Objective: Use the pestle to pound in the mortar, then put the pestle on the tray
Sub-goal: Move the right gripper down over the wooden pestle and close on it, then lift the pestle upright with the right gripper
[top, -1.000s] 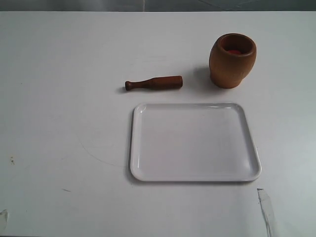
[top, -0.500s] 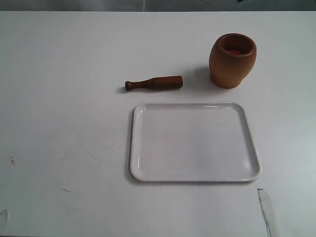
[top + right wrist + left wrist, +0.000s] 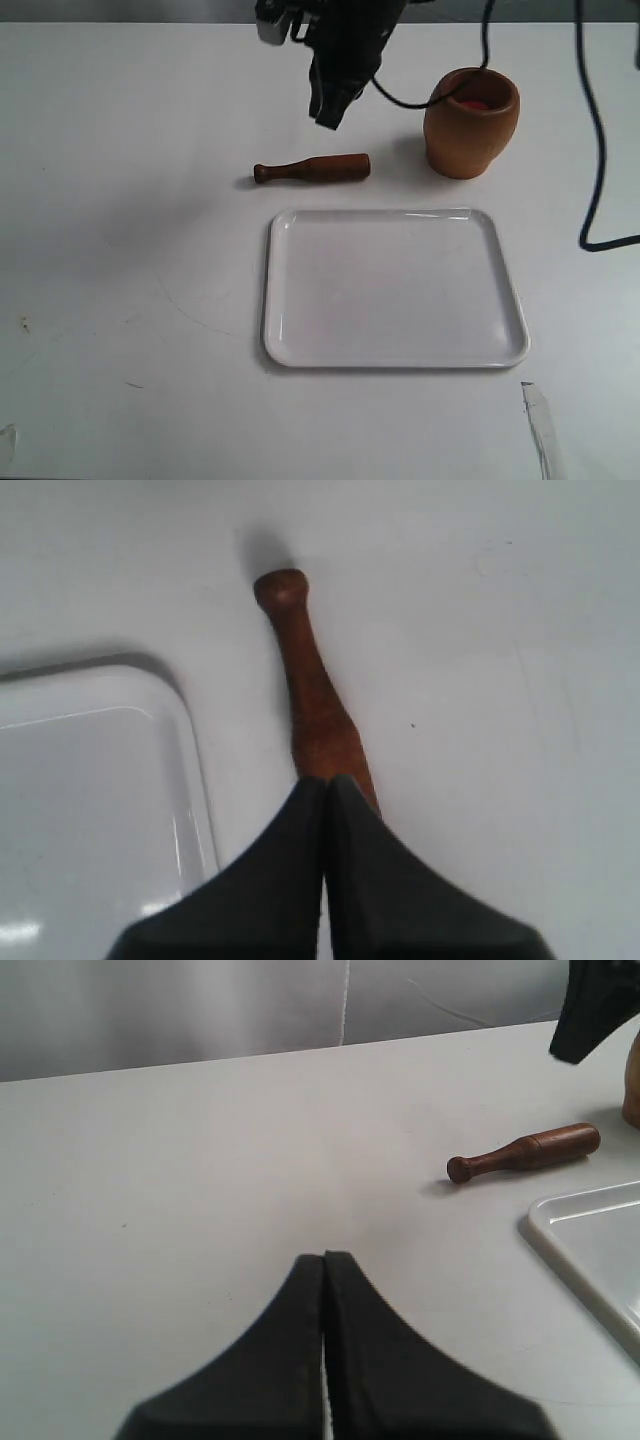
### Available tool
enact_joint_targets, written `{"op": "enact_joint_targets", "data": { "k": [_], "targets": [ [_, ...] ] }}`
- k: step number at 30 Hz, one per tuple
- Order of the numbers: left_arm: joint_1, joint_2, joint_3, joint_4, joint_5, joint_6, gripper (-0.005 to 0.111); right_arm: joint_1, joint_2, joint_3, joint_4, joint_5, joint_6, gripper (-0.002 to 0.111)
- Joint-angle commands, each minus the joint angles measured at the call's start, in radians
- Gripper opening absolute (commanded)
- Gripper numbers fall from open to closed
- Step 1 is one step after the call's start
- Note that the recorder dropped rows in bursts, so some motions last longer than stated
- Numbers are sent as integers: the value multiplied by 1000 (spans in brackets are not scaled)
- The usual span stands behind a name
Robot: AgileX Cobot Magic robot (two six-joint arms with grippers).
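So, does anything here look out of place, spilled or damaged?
Nothing stands out. The mortar stands upright. The pestle lies flat on the table, near the tray but apart from it. Nothing is spilled or broken. Only small dark marks show on the table.

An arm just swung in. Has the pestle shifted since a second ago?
No. The pestle lies in the same spot beyond the tray rim, thick end toward the mortar; the shut right gripper is near it.
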Motion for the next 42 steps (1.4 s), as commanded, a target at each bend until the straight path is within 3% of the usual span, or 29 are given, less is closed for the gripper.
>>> {"op": "enact_joint_targets", "data": {
  "k": [1, 6, 14, 17, 28, 37, 39, 42],
  "targets": [
    [-8, -1, 1, -7, -3, -8, 0, 38, 76, -34, -24, -44, -10, 0],
    [-8, -1, 1, -7, -3, -8, 0, 78, 109, -34, -43, -107, -10, 4],
    [-8, -1, 1, -7, -3, -8, 0, 92, 131, -34, 3, -165, -17, 52],
    [-8, -1, 1, -7, -3, -8, 0, 92, 145, -34, -4, -165, -17, 58],
    [-8, -1, 1, -7, -3, -8, 0, 92, 199, -34, -27, -183, -21, 57],
    [-8, -1, 1, -7, -3, -8, 0, 92, 238, -34, -109, -179, -21, 47],
    [-8, -1, 1, -7, -3, -8, 0, 92, 238, -34, -113, -178, -21, 40],
    [-8, -1, 1, -7, -3, -8, 0, 92, 238, -34, -118, -178, -21, 16]
  ]
}}
